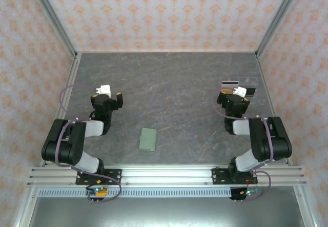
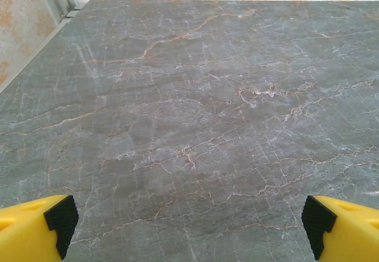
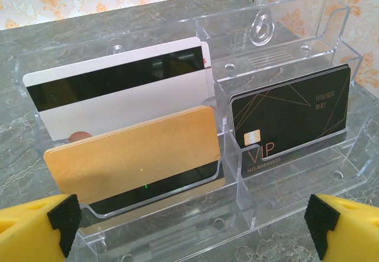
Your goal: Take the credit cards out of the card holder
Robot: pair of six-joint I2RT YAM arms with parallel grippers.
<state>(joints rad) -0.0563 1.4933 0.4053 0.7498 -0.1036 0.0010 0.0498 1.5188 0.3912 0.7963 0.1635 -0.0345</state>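
The sage-green card holder (image 1: pixel 148 139) lies folded shut and flat on the table, between the two arms near the front edge. What is inside it is hidden. My left gripper (image 1: pixel 107 93) (image 2: pixel 189 229) hovers open over bare stone, well left of the holder. My right gripper (image 1: pixel 237 94) (image 3: pixel 192 229) stands open just in front of a clear acrylic rack (image 1: pixel 239 84) (image 3: pixel 284 31). In that rack stand a white card with a black stripe (image 3: pixel 118 96), a gold-orange card (image 3: pixel 133 152) and a black VIP card (image 3: pixel 290 111). Nothing is between either pair of fingers.
The grey marbled tabletop (image 1: pixel 174 88) is walled by patterned panels on three sides, with metal posts at the back corners. An aluminium rail (image 1: pixel 164 176) carrying the arm bases runs along the near edge. The rack sits close to the right wall.
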